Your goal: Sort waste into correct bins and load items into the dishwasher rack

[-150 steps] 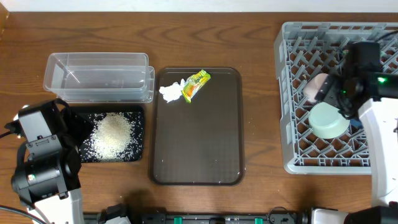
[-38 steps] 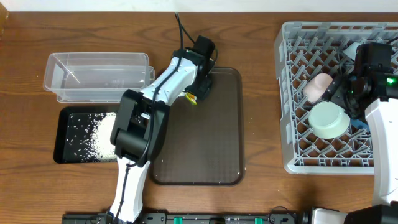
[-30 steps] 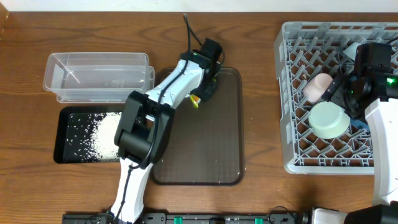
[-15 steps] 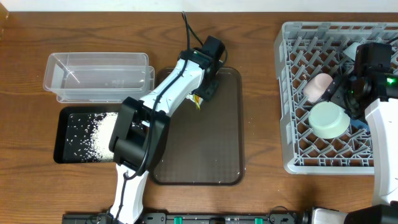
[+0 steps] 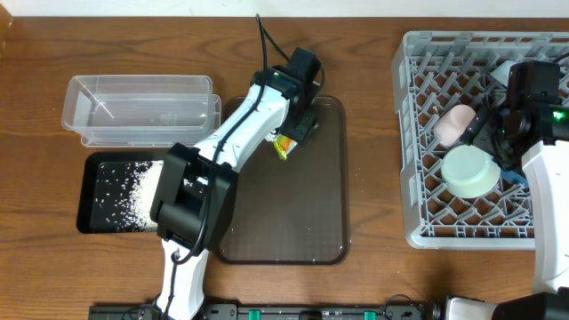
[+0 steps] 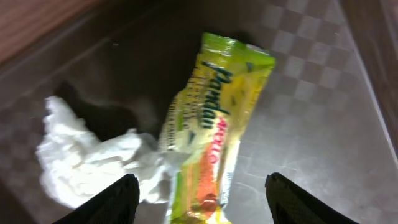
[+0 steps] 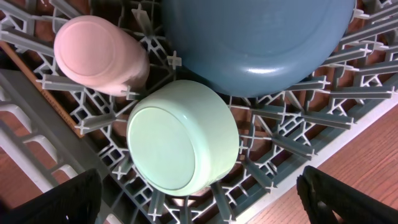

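Seemingly poised over its next pick, the left gripper hangs with fingers set wide on either side of the yellow-green snack wrapper, which lies flat on the dark-brown serving tray with the crumpled white tissue touching its left edge; neither is held. The right gripper, fingers spread wide and empty, hovers above the upturned mint-green bowl, set in the grey dishwasher rack at the right beside the pink cup and the dark-blue dish. At the near left, rice sits in the black tray; the clear tub beyond it looks empty. Loading appears largely done, with wrapper and tissue not yet binned. Overhead, the left arm covers the tissue, and the right arm hides part of the rack.
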You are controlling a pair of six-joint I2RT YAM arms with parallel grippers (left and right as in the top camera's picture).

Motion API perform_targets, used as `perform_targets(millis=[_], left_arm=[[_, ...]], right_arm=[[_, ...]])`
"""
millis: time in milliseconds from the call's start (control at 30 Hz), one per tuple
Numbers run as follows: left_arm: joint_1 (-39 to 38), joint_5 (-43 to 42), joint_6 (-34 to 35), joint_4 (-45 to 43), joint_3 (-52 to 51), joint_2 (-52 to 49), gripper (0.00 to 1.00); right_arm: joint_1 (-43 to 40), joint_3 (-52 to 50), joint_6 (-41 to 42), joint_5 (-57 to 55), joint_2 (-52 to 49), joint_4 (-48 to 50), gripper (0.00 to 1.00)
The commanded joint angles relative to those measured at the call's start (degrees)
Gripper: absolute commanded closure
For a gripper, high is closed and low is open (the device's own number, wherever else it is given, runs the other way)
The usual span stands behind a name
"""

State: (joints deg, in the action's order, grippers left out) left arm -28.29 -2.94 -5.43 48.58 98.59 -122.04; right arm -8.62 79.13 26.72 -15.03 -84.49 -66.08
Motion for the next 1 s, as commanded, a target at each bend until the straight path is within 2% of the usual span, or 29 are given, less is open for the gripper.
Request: perform_targets(millis=[0, 400, 767, 967], left_arm=[[-0.4, -3.0, -5.0, -0.5, -1.1, 1.0, 0.32], [-1.3, -2.4, -10.1, -1.5, -1.2, -2.7, 0.32], [-1.3, -0.1, -10.2, -2.8, -1.3, -6.8, 0.32], [-2.0, -0.1, -10.2, -2.8, -1.3, -7.2, 0.42]], right_arm=[[0.0, 0.4, 0.9, -0.6, -0.1, 0.0, 0.01], [0.0, 0.4, 0.9, -0.6, -0.1, 0.0, 0.01], [0.0, 0.4, 0.9, -0.6, -0.1, 0.0, 0.01], [0.0, 0.4, 0.9, -0.6, -0.1, 0.0, 0.01]])
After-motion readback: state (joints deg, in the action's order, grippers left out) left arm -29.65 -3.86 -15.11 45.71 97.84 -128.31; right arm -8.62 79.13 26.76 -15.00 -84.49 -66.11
